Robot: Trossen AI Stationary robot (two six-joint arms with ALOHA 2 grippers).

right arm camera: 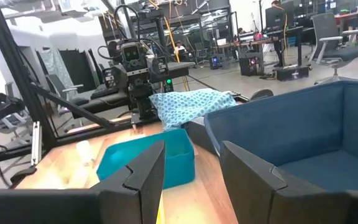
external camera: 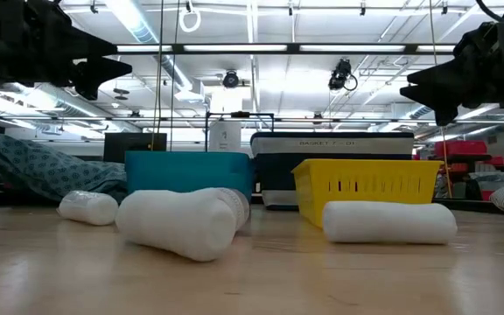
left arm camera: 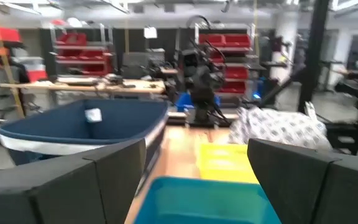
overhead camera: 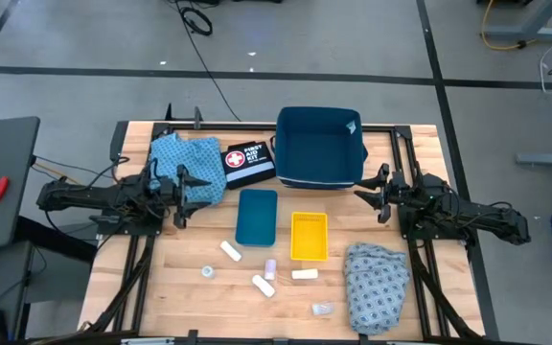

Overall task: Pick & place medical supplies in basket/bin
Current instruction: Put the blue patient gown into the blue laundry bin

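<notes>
Across the lower middle of the high view, the gauze rolls (overhead camera: pixel 231 251) lie loose on the tabletop (overhead camera: pixel 161 287), well apart from the navy bin (overhead camera: pixel 319 149) at upper centre. Left gripper (overhead camera: pixel 182 189) and right gripper (overhead camera: pixel 379 193) hover with jaws parted, holding nothing. Judging by their round shape, a roll could squirt or roll away under an off-centre pinch.

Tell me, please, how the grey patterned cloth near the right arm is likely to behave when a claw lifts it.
The grey patterned cloth lies crumpled in soft folds, so it will probably drape and sag rather than hold its shape. It looks thin, so likely light for its bulk. Its spread suggests a pinch at one fold may leave much of it trailing across the table.
</notes>
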